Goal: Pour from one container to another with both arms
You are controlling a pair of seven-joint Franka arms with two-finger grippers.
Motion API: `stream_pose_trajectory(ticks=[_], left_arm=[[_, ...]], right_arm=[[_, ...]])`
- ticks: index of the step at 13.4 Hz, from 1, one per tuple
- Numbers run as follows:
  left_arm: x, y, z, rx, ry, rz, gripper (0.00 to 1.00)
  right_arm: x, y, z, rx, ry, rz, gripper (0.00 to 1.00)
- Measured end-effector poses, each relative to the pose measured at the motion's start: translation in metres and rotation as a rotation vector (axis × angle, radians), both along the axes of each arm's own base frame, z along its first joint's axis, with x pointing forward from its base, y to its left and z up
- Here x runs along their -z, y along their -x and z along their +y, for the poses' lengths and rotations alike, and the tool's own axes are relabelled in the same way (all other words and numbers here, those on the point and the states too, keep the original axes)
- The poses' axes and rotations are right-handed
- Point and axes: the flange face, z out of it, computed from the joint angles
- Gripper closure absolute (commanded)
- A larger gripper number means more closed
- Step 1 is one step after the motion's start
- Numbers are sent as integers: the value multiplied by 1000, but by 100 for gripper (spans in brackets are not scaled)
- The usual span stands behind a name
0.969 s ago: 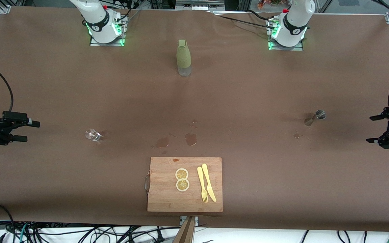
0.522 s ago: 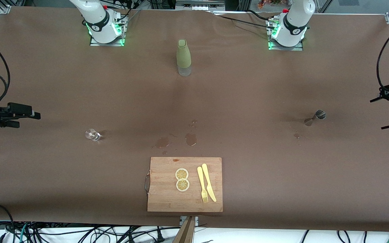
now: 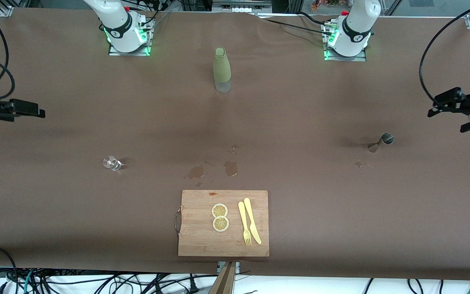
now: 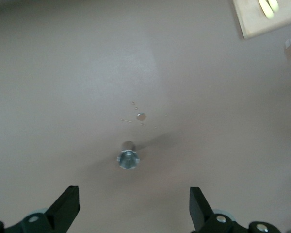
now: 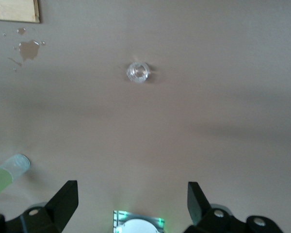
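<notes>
Both claws wide, jigger (image 3: 383,141) untouched

A wide desk (image 3: 55,212) covered in matte brown sheeting fills nearly the whole frame. Silver aluminium framing (image 3: 4,10) shows at the upper corners. Along the bottom edge, black cables (image 3: 96,283) tangle over a pale white floor (image 3: 320,286).

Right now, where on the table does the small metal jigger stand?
In the front view the jigger stands alone toward the left arm's end of the table, with a small wet spot nearer the camera beside it.
</notes>
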Motion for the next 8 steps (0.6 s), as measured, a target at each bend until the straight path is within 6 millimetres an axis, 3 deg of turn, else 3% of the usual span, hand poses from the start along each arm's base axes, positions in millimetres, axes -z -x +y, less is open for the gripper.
stream_pose_trajectory(ticks=[3,8], left_arm=[[0,3,-29,-191,-24,42,0],[0,2,-50,-258,-124,35,0]], right_arm=[[-14,16,-2,-4,46,4,0],[-28,23,-6,-16,153,-14,0]])
